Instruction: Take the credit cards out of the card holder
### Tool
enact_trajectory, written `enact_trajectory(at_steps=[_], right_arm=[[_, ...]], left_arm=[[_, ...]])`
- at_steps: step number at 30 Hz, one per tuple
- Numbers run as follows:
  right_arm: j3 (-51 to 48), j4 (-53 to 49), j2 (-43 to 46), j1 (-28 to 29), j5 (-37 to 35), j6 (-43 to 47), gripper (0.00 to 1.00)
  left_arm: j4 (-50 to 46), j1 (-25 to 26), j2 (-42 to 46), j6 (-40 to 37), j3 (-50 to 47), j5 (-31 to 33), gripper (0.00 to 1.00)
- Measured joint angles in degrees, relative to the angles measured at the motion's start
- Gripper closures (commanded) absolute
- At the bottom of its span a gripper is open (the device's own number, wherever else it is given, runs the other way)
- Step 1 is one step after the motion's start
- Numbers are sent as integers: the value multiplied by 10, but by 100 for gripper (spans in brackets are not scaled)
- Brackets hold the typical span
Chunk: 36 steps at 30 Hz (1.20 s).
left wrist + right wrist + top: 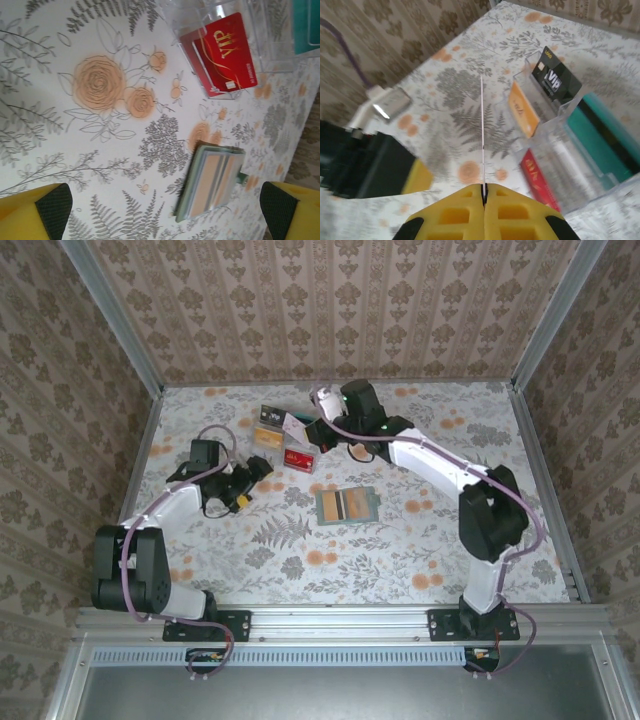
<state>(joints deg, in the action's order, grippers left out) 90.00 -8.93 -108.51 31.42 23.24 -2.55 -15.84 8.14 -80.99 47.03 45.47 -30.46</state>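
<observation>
One credit card (482,135), pinched edge-on by the right gripper (484,192) above the clear tray (572,170), probably wants lowering straight into a free slot. The left gripper (165,210) gapes wide near the card holder (212,180), lower right of its frame.

The wallet (218,181) lies open on the flowered table (60,130), tan-orange cards (205,182) in its slots. Beyond it a clear tray (272,55) holds a red VIP card (225,52) and a teal one (306,27). The gripper (165,212) is spread wide, its yellow fingers (52,207) at both bottom corners
</observation>
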Motion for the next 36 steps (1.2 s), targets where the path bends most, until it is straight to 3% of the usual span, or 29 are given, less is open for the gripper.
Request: enact_trajectory(at_steps=[7, 13, 32, 36], right_arm=[[67, -36, -91, -3, -16, 146, 100], [119, -54, -149, -8, -12, 215, 100], [180, -105, -215, -20, 9, 290, 100], [181, -109, -219, -20, 12, 297, 93]], left_arm=[[-22, 0, 5, -19, 0, 15, 0], [-23, 0, 5, -23, 0, 18, 0], [-22, 1, 2, -23, 0, 4, 0], [-21, 5, -1, -23, 0, 2, 0]])
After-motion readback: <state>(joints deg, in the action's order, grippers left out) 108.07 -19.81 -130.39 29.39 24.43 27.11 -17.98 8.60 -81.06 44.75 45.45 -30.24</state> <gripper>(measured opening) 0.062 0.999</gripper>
